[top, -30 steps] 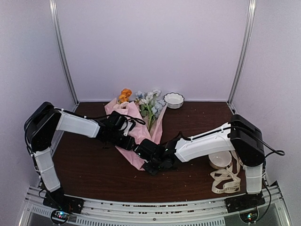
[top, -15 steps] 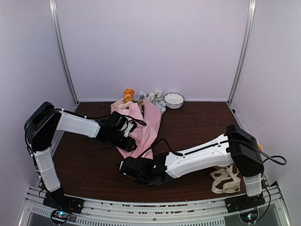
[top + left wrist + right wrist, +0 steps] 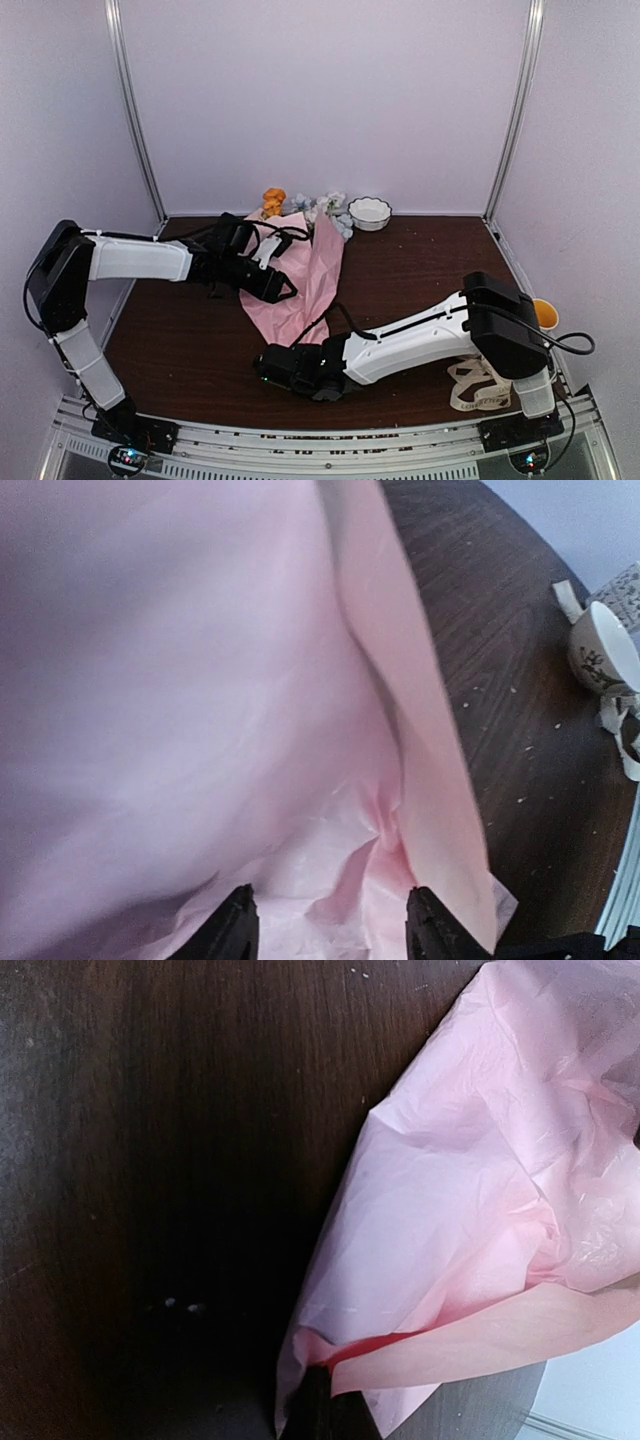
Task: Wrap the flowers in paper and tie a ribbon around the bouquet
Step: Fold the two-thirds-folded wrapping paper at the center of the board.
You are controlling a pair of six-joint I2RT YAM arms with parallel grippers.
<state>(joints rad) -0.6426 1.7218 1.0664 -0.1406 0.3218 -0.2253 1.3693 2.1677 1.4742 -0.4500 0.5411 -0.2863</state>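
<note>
2 robot arms reach over a dark wooden counter [image 3: 420,260]. The left end effector [image 3: 330,932] has its 2 black fingers [image 3: 235,935] apart. Crumpled pink paper [image 3: 300,275] lies between and ahead of them, and I cannot tell whether they touch it. The paper spreads away from this end effector, folded over into a loose, tapered wrap.

The right end effector [image 3: 318,1405] is stretched low across the near part of the counter. It is pressed together on the paper's near corner, and the sheet fans up and to the right from its tips.

The flowers [image 3: 328,205], pale blue, white and orange, poke out of the paper's far end, well beyond both end effectors. A white bowl [image 3: 369,212] sits just right of the blooms. The cream ribbon [image 3: 478,385] lies in a loose heap far to the right of the right end effector, beside that arm's base.
</note>
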